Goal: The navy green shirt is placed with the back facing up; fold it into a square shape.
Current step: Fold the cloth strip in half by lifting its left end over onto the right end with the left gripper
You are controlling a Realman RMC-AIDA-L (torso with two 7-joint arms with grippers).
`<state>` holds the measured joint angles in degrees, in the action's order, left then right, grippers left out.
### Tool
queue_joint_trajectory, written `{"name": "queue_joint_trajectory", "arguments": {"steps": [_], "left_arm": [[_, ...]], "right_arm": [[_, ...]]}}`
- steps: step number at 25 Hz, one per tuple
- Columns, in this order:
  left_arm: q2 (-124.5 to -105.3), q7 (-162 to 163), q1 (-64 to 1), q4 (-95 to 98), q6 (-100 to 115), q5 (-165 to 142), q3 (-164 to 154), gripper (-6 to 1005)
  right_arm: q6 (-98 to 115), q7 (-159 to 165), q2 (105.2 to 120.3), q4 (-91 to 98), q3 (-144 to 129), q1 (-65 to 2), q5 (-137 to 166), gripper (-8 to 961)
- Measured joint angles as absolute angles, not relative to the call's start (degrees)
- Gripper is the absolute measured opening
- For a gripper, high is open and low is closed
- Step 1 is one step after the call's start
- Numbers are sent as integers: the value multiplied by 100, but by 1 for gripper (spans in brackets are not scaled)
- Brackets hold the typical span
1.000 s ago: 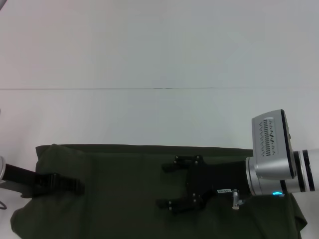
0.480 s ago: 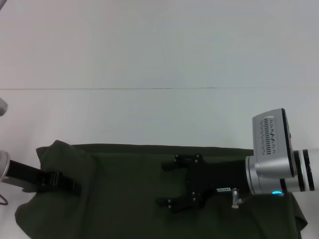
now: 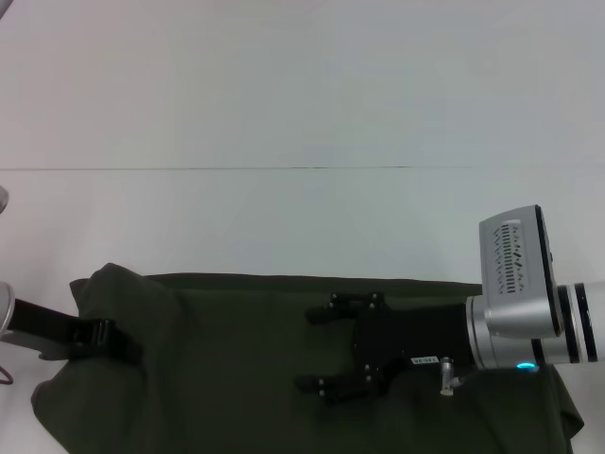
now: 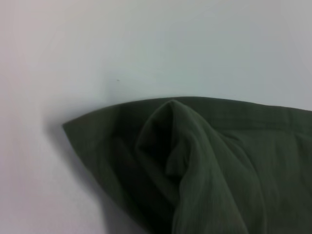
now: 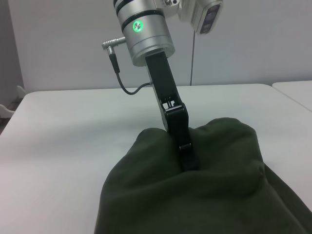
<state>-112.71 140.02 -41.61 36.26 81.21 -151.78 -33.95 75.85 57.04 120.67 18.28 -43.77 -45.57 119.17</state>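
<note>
The navy green shirt [image 3: 236, 369] lies spread across the near part of the white table [image 3: 284, 218]. My left gripper [image 3: 121, 344] is at the shirt's left edge, shut on a fold of the cloth, which rises in a peak around it. The right wrist view shows this gripper [image 5: 187, 161] sunk into the bunched shirt [image 5: 219, 190]. The left wrist view shows a raised fold of the shirt [image 4: 195, 161] on the table. My right gripper [image 3: 318, 347] is open over the middle of the shirt, fingers spread wide, holding nothing.
The white table stretches far beyond the shirt, with a thin seam line [image 3: 284, 168] across it. The shirt's near edge runs out of the head view. My left arm's silver wrist [image 5: 146, 36] stands above the cloth in the right wrist view.
My left gripper has drawn a little to the left, the shirt's left edge has shifted slightly right, and the cloth's left corner has risen into a peak. The right gripper has not moved.
</note>
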Motion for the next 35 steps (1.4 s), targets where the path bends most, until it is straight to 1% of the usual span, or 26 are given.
{"name": "queue_joint_trajectory", "arguments": {"steps": [3,7,12,13,14,15,16,20,27,35], "left_arm": [[-11249,14007,-4159,3638,8119,-15182,-3393,192],[-11096,14010,-4158,3643,8116,-15238,-3453,174],[-10784,14097,-4122,3644,8142,-15283,-3459,165],[-10634,14112,-4088,3648,8152,-15347,-3456,163],[-10634,14112,-4088,3648,8152,-15347,-3456,162],[-10485,14126,-4074,3660,8157,-15514,-3423,160],[-10485,14126,-4074,3660,8157,-15514,-3423,159],[-10221,14146,-4071,3762,8263,-15937,-3307,156],[-10087,14214,-4117,4159,8645,-16344,-3169,153],[-10098,14741,-4295,4345,9449,-16216,-2963,152]], "right_arm": [[7589,5704,12067,1828,-4377,-4564,11918,905],[7604,5704,12067,1829,-4377,-4547,11918,905],[7641,5696,12061,1834,-4354,-4519,11918,906],[7668,5690,12058,1839,-4348,-4516,11918,906],[7693,5685,12052,1845,-4340,-4508,11918,906],[7724,5684,12049,1849,-4338,-4501,11918,906],[7743,5684,12045,1857,-4337,-4494,11918,906],[7753,5686,12042,1867,-4358,-4463,11918,906],[7753,5670,12041,1865,-4367,-4447,11918,906],[7732,5656,12040,1873,-4377,-4413,11918,906]]}}
